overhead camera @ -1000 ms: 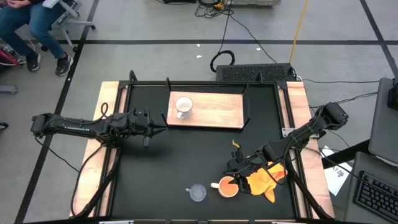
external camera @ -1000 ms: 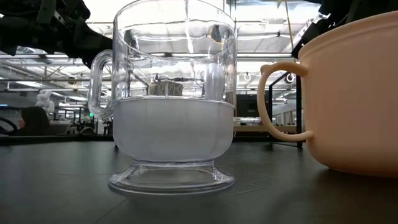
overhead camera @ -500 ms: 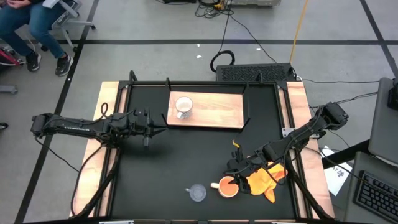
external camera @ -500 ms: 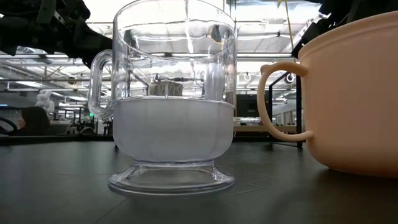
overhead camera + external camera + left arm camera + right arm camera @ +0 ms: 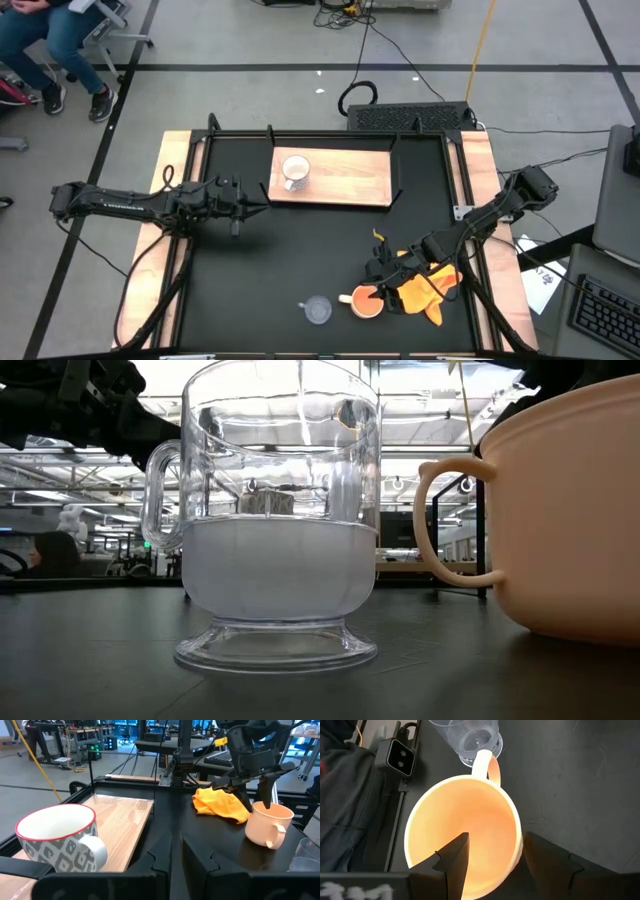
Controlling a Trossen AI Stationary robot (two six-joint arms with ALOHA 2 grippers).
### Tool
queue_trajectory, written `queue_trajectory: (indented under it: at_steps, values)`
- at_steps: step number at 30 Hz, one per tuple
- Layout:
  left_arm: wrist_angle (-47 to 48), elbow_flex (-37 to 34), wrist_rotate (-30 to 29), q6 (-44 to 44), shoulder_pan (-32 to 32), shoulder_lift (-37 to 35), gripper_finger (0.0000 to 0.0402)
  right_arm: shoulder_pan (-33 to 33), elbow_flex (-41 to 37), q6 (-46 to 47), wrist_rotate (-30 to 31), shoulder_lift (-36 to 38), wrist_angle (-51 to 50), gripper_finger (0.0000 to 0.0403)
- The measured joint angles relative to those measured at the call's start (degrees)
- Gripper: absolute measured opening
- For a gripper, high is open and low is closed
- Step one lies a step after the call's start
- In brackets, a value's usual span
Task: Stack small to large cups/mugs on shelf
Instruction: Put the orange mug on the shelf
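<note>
Near the table's front edge, the right gripper (image 5: 377, 283) hangs over the orange mug (image 5: 366, 301), jaws spread wide with one finger inside the rim and one outside, apparently set to pinch the wall and lift; nothing is gripped yet. Just beside the mug's handle stands the glass cup (image 5: 318, 311), and the cloth (image 5: 425, 289) lies on the other side. At the back, the white mug (image 5: 295, 172) already sits on the shelf (image 5: 350, 180), while the left gripper (image 5: 262, 197), nearly closed and empty, waits just beside the shelf's edge.

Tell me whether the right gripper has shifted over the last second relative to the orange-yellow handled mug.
Yes. The right gripper hangs at the orange-yellow handled mug's rim, slightly higher than before.
</note>
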State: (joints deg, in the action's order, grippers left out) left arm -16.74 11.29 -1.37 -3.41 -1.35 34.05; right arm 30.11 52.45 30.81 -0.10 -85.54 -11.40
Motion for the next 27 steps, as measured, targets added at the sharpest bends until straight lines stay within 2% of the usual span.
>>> queue_trajectory:
  at_steps: [6, 10, 27]
  values:
    - [0.3, 0.0, 0.0, 0.0, 0.0, 0.0, 0.0040, 0.0, 0.0, -1.4, 0.2, 0.0, 0.0, 0.0180]
    - [0.3, 0.0, 0.0, 0.0, 0.0, 0.0, 0.0040, 0.0, 0.0, -1.9, 3.3, 0.0, 0.0, 0.0180]
    - [0.6, 0.0, 0.0, -0.1, 0.0, 0.0, 0.0040, -0.5, -1.6, -2.9, 3.4, -0.6, 0.7, 0.0177]
